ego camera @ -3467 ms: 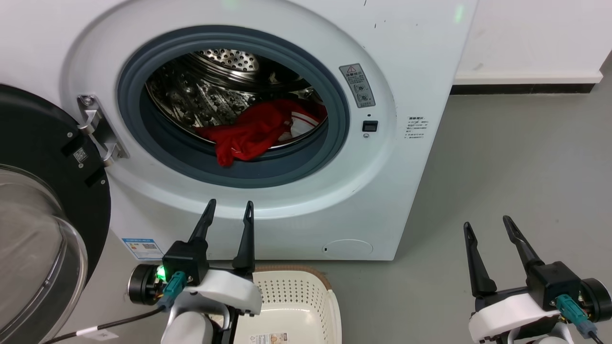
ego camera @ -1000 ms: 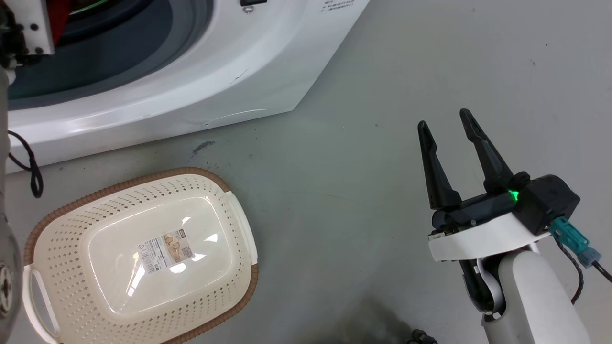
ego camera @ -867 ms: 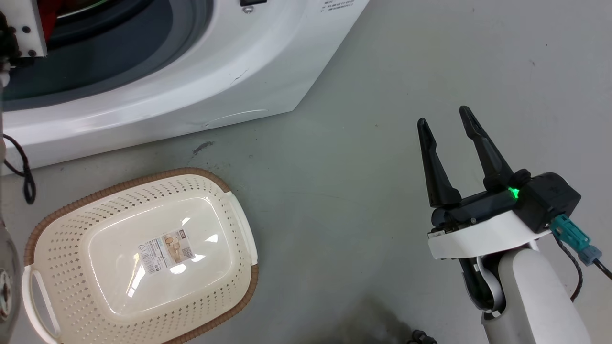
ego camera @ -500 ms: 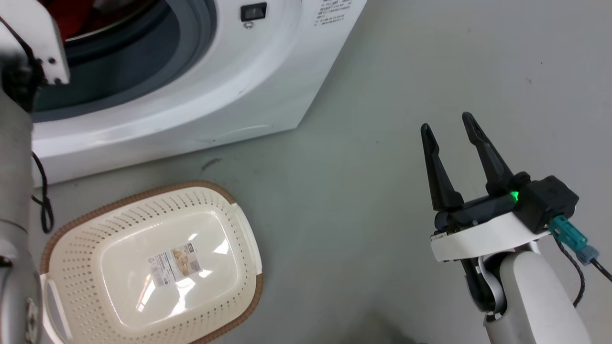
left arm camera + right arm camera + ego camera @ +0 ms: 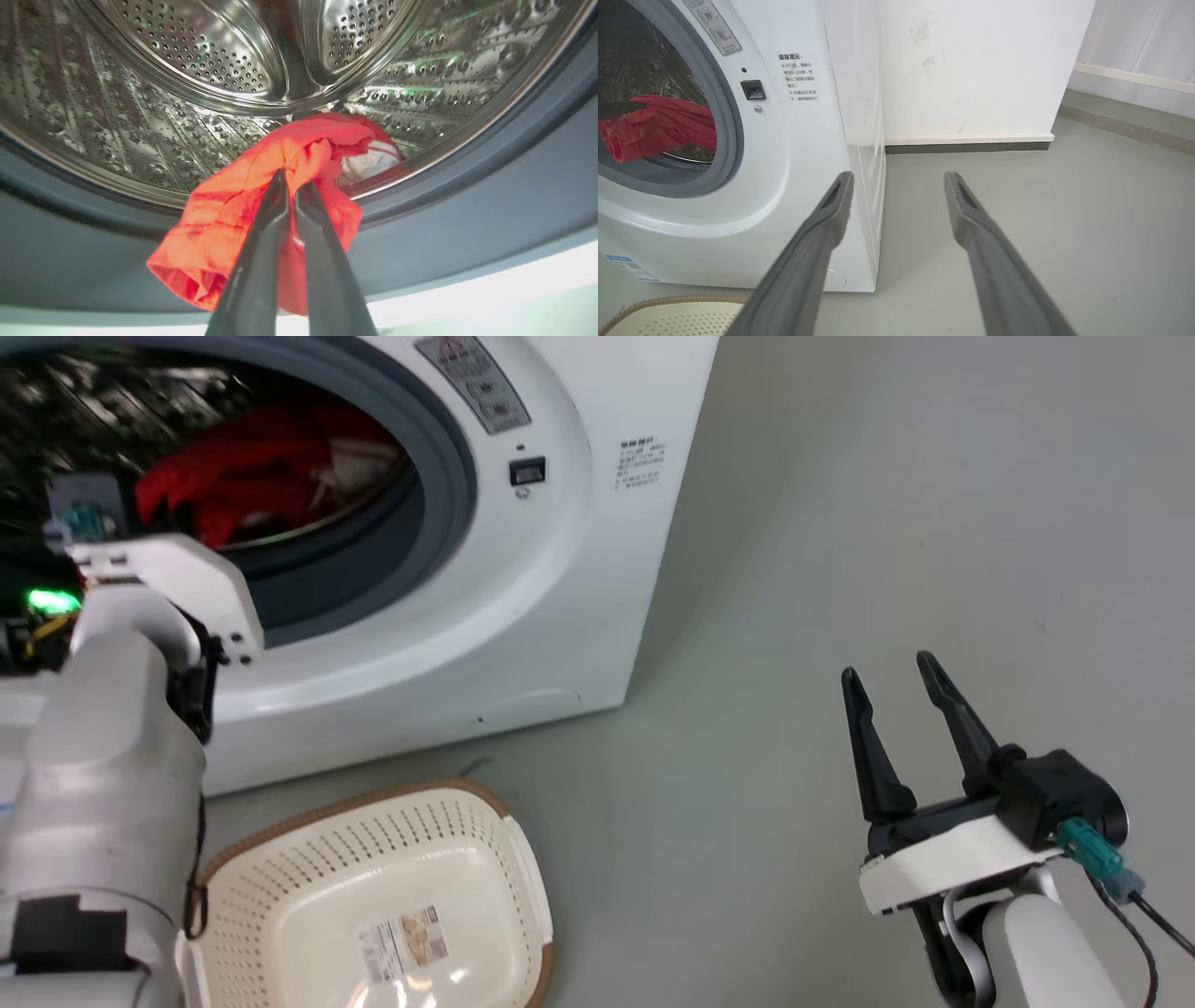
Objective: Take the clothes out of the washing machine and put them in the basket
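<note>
Left end effector [image 5: 292, 179]: fingers nearly together, clamped on a fold of soft bright red fabric clothes [image 5: 219, 219] right at the tips. Cloth bunched on both sides of the fingers, lower part hanging beneath the tips in front of the grey rubber porthole rim [image 5: 467, 210] of the large white front-loading washing machine [image 5: 560, 569]. Just beyond the tips, more red cloth with a white part, low in the shiny perforated steel drum [image 5: 187, 56].

Right end effector [image 5: 887, 667]: fingers spread wide, touching nothing, hovering over the grey floor [image 5: 794, 523]. Machine's front corner ahead and left of its fingers in the right wrist view, well apart from the tips.

Small cream-white perforated plastic basket with brown rim [image 5: 392, 840]: on the floor near the machine front, well left of the right end effector, below and behind the left end effector. Label sticker [image 5: 403, 933] on its bottom.
</note>
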### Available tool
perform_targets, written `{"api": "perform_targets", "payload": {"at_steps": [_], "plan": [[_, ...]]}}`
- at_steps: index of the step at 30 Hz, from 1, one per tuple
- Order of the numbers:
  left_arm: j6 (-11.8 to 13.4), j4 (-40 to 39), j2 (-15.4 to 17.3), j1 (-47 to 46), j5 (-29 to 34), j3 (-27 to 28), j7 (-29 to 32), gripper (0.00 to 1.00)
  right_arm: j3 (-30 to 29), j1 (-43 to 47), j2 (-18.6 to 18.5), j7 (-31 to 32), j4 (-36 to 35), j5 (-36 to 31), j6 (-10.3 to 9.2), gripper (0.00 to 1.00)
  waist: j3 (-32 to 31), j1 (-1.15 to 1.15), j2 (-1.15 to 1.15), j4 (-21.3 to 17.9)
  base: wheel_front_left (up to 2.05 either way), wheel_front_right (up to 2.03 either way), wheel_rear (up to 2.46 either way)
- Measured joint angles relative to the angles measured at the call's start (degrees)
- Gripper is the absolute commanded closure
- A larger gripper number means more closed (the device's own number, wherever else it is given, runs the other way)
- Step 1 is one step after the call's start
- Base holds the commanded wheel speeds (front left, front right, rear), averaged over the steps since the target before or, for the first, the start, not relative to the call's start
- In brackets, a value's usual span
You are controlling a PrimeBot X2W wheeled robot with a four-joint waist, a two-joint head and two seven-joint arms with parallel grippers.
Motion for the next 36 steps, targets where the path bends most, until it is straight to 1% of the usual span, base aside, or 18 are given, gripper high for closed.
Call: {"api": "perform_targets", "payload": {"at_steps": [4,9,20,24,28,33,36], "plan": [[-0.6,0.8,-1.3,2.8,-1.2,0.5,-5.0,1.0,-0.6,1.9,0.0,0.0,0.6,-0.6,0.0,0.0,-3.7,0.0,0.0,0.9,0.0,0.0,0.0],[-1.3,-1.7,-2.9,5.7,-2.7,1.7,-6.6,1.0,-1.6,3.9,0.0,0.0,0.9,-1.2,0.0,0.0,-7.6,-0.01,0.0,2.3,0.0,0.0,0.0],[-1.2,-24.6,-6.0,17.7,-2.8,6.2,-6.8,1.0,-2.3,6.9,0.0,0.6,0.0,-1.8,-0.01,0.0,-13.1,-0.01,0.0,5.5,0.0,0.0,0.0],[-1.2,-33.8,-7.9,22.9,-2.1,7.3,-6.9,1.0,-2.6,8.1,0.0,1.1,-0.6,-1.8,0.0,0.0,-14.2,-0.01,0.0,6.5,0.0,0.0,0.0],[-0.7,-43.4,-10.0,28.2,-1.1,7.8,-6.9,1.0,-2.6,9.0,0.0,1.5,-1.2,-1.7,-0.01,0.0,-14.9,-0.01,0.0,7.6,0.0,0.0,0.0],[-0.7,-54.7,-11.3,33.5,0.1,7.4,-6.9,1.0,-3.0,10.0,0.0,2.1,-2.1,-2.0,-0.01,0.0,-15.1,-0.01,0.0,9.1,0.0,0.0,0.0],[-0.6,-59.5,-12.2,35.6,0.3,5.9,-6.8,1.0,-3.5,10.4,0.0,2.6,-2.6,-2.2,-0.01,0.0,-15.2,-0.01,0.0,10.3,0.0,0.0,0.0]]}}
